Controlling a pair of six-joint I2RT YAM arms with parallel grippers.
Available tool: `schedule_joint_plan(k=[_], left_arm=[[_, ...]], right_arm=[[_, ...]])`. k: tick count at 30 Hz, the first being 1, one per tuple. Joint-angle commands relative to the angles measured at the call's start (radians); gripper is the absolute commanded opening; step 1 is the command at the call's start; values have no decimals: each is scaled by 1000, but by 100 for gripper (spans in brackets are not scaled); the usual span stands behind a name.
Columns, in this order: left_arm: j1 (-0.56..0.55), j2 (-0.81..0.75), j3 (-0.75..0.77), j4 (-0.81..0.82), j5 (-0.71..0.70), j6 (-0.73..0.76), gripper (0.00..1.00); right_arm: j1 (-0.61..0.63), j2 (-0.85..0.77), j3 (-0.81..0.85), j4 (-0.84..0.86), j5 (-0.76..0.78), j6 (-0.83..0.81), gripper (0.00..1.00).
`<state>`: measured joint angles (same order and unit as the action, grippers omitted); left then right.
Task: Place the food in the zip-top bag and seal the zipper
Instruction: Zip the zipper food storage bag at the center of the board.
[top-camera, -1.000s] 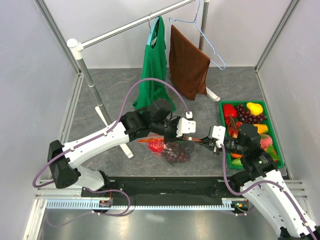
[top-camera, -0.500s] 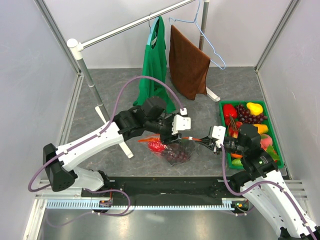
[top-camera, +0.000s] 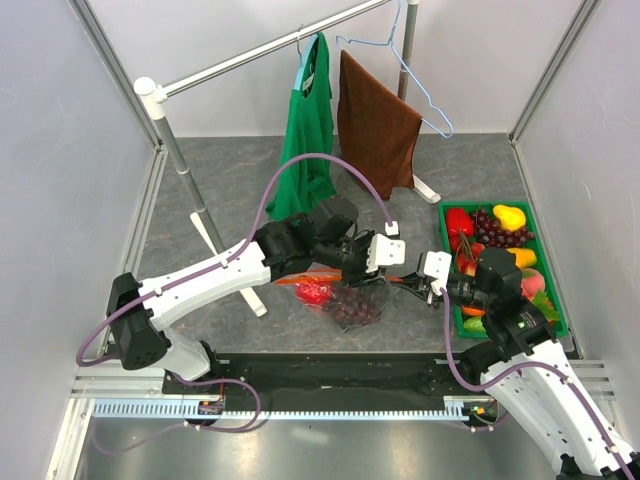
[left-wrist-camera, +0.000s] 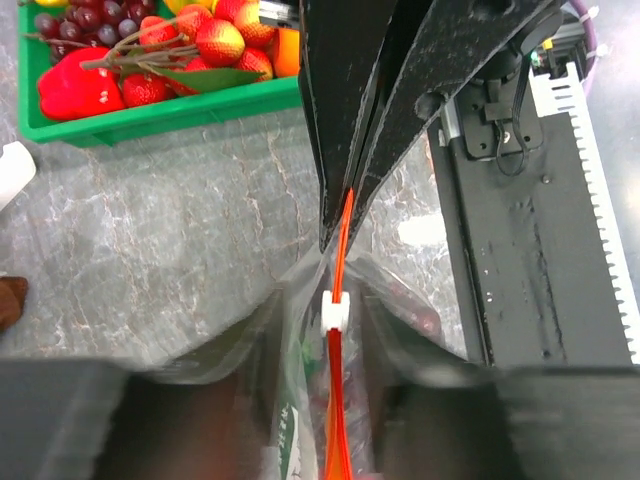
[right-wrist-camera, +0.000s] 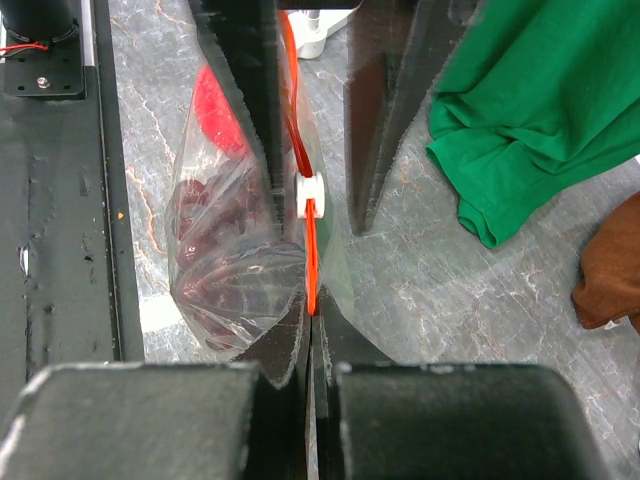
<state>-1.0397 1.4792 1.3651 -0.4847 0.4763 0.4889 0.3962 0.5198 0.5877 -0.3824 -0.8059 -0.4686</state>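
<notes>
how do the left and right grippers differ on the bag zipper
The right gripper is shut, pinching the zipper; the left gripper is open, jaws apart either side of the white slider. The right gripper holds the zipper's end nearest the tray; the left gripper sits further along. Both line up on the bag's zipper.

Here's a robotics lab cell: plain white panels (top-camera: 60, 180) wall in a grey marbled table (top-camera: 230, 180), left arm (top-camera: 200, 285) and right arm (top-camera: 540, 375) bolted by a slotted rail (top-camera: 330, 409), prop clothes rack (top-camera: 240, 58), toy-fruit tray (top-camera: 482, 204).
</notes>
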Motion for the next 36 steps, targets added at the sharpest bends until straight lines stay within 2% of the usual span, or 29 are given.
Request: schedule_joint_plan(k=[1, 6, 7, 17, 23, 29, 36], left_arm=[[-6, -19, 12, 51, 13, -19, 31], [-6, -54, -29, -1, 5, 13, 12], [-2, -72, -40, -23, 4, 11, 11], [84, -224, -185, -109, -74, 4, 10], [181, -310, -233, -208, -100, 23, 11], [283, -408, -293, -324, -122, 120, 11], [310, -522, -368, -419, -215, 209, 11]], right_arm=[[0, -1, 47, 11, -1, -21, 0], [-2, 2, 49, 0, 19, -16, 0], [0, 3, 49, -1, 25, -16, 0], [-2, -27, 38, -15, 42, -19, 0], [-2, -40, 41, -33, 66, -27, 0], [-2, -55, 41, -50, 89, -21, 0], [0, -58, 49, -68, 97, -34, 0]])
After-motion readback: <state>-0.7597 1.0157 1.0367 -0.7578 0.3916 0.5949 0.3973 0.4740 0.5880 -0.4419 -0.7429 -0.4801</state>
